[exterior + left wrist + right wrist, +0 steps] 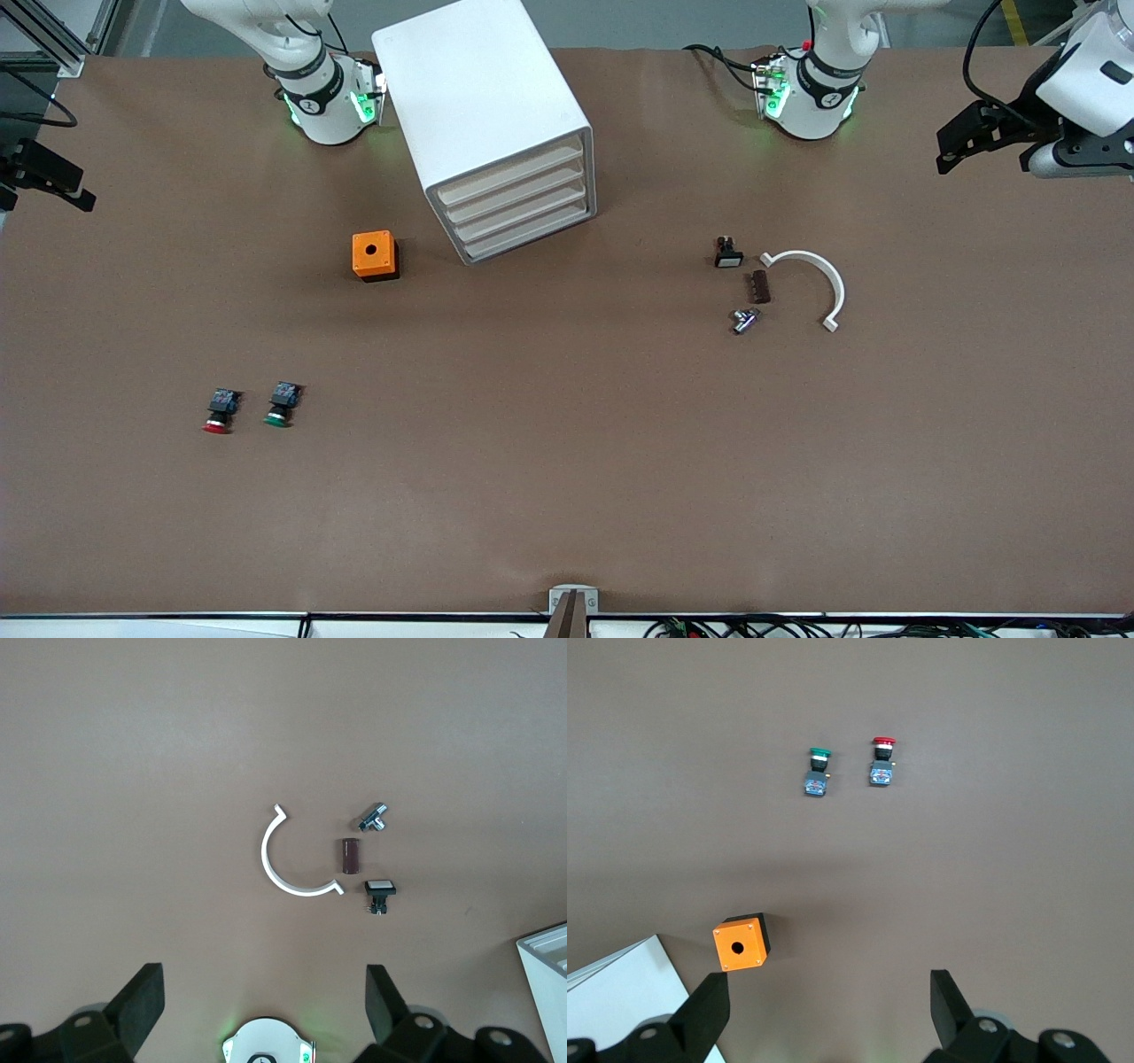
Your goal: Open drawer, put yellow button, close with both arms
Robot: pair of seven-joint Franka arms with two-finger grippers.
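Observation:
The white cabinet (483,97) stands between the two arm bases with its front turned toward the front camera. Its top drawer (512,175) is shut, like the three below it. The yellow button shows in the front view and the right wrist view. My left gripper (952,146) hangs open and empty in the air at the left arm's end of the table; its wrist view (266,992) shows both fingers spread wide. My right gripper (53,182) hangs open and empty at the right arm's end, its fingers also wide apart in its wrist view (830,997).
The yellow button, a box (375,255) with a round hole, sits beside the cabinet. A red-capped button (219,412) and a green-capped button (282,405) lie nearer the front camera. A white C-shaped clip (815,283), a brown block (759,286), a metal part (744,320) and a white-capped black switch (728,252) lie toward the left arm's end.

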